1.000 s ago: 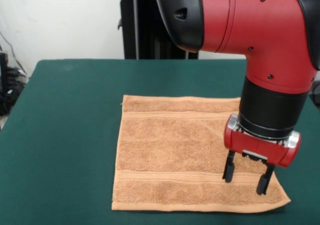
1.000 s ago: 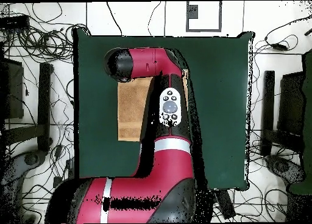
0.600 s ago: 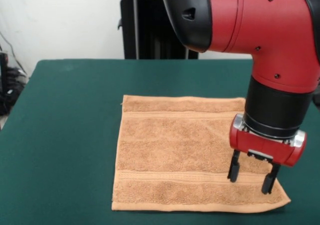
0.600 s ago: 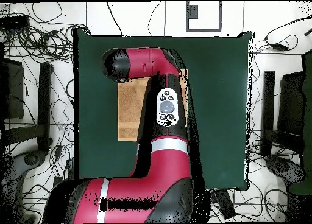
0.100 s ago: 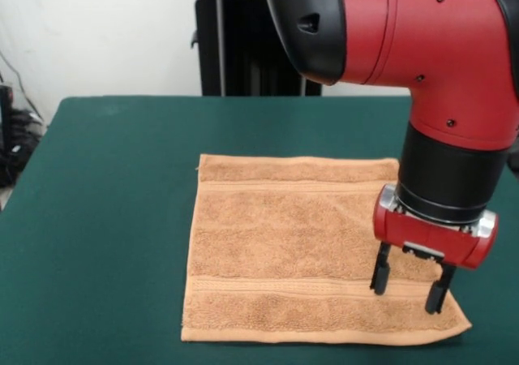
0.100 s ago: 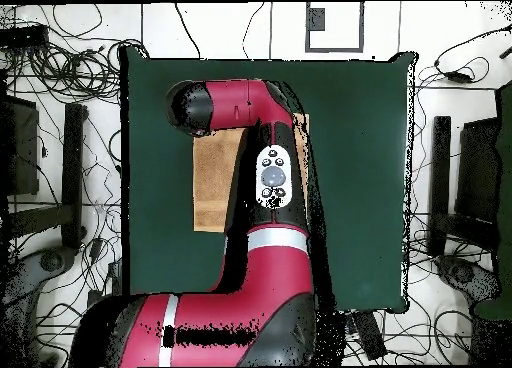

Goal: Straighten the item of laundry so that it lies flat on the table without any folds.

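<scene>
Hand towel lies spread nearly flat on the green worktop, no folds showing, as the open, empty claw hovers over its near corner.

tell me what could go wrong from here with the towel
The open claw hangs over the towel near its pointed front corner. If it drops and closes there, it may bunch the flat cloth into a new fold. That corner also sits close to the table front edge, so a pull forward might drag it off.
</scene>
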Available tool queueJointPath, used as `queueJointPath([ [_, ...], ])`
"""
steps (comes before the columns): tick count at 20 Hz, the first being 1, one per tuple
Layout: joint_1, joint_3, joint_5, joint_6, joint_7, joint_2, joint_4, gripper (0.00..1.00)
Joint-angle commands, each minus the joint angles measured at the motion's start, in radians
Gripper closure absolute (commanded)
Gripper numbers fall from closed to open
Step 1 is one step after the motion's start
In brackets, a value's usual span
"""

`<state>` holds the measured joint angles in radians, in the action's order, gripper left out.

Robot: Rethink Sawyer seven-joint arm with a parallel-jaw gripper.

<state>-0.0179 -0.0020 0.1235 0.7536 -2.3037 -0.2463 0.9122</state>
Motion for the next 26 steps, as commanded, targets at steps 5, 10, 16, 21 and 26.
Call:
queueJointPath([
  [5, -0.045, -0.009, 0.022, -0.165, -0.153, -0.058, 0.157, 0.0],
  [10, -0.033, -0.001, 0.008, -0.155, -0.121, -0.064, 0.152, 0.0],
  [16, -0.025, 0.003, -0.001, -0.155, -0.108, -0.067, 0.148, 0.0],
  [21, -0.025, 0.001, 0.002, -0.15, -0.093, -0.071, 0.146, 0.0],
  [26, -0.017, 0.008, 0.0, -0.147, -0.078, -0.079, 0.158, 0.0],
])
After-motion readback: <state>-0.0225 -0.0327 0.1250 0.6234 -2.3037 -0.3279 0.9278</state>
